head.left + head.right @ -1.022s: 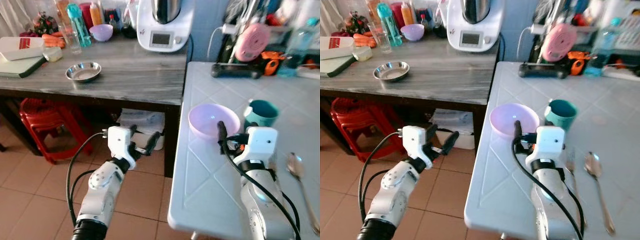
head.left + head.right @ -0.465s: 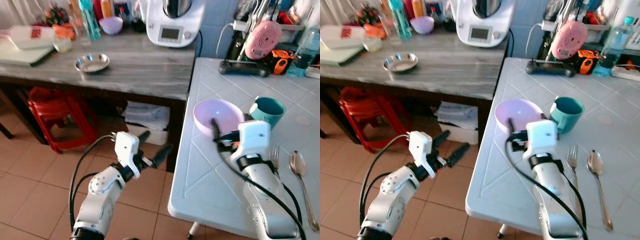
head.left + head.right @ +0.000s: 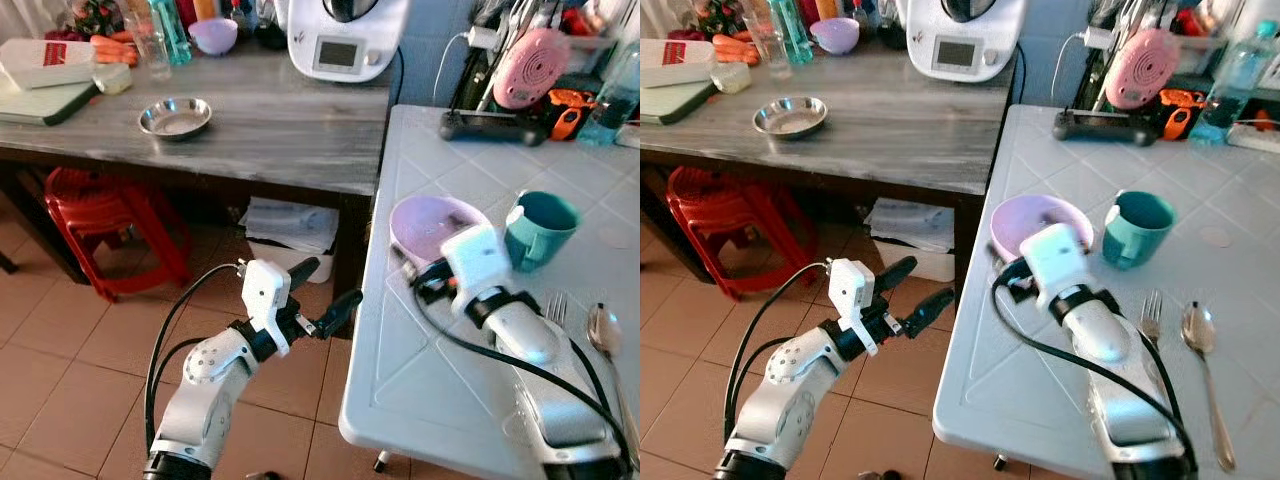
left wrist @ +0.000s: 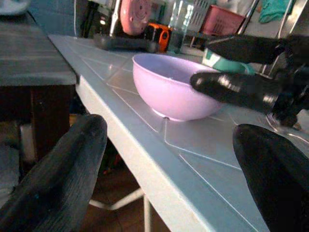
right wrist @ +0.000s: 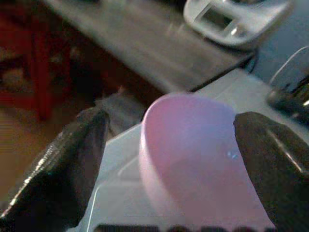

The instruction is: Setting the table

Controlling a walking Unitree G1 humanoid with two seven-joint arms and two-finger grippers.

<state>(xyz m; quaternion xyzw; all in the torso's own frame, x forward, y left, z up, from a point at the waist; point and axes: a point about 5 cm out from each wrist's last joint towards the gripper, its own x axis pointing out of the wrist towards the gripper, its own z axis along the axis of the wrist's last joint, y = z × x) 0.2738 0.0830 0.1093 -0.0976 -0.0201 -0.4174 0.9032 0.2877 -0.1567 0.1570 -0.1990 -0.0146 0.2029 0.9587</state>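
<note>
A lilac bowl (image 3: 425, 215) stands on the white tiled table (image 3: 420, 370), close to its left edge. To its right is a teal mug (image 3: 540, 228), and nearer me lie a fork (image 3: 555, 305) and a spoon (image 3: 603, 330). My right gripper (image 3: 412, 268) is open at the bowl's near side. In its wrist view the bowl (image 5: 193, 145) sits just ahead between the spread fingers (image 5: 72, 159). I cannot tell whether they touch it. My left gripper (image 3: 325, 285) is open over the floor beside the table's edge, and points at the bowl (image 4: 164, 87).
A grey wooden counter (image 3: 260, 140) on the left carries a steel bowl (image 3: 175, 117) and a white kitchen machine (image 3: 345, 40). Beneath it stand a red stool (image 3: 100, 215) and a white box (image 3: 290, 225). Assorted clutter lines the back of the white table.
The whole view has shifted. My right gripper has swung left along the bowl's near side. My left gripper has come nearer to the table's edge.
</note>
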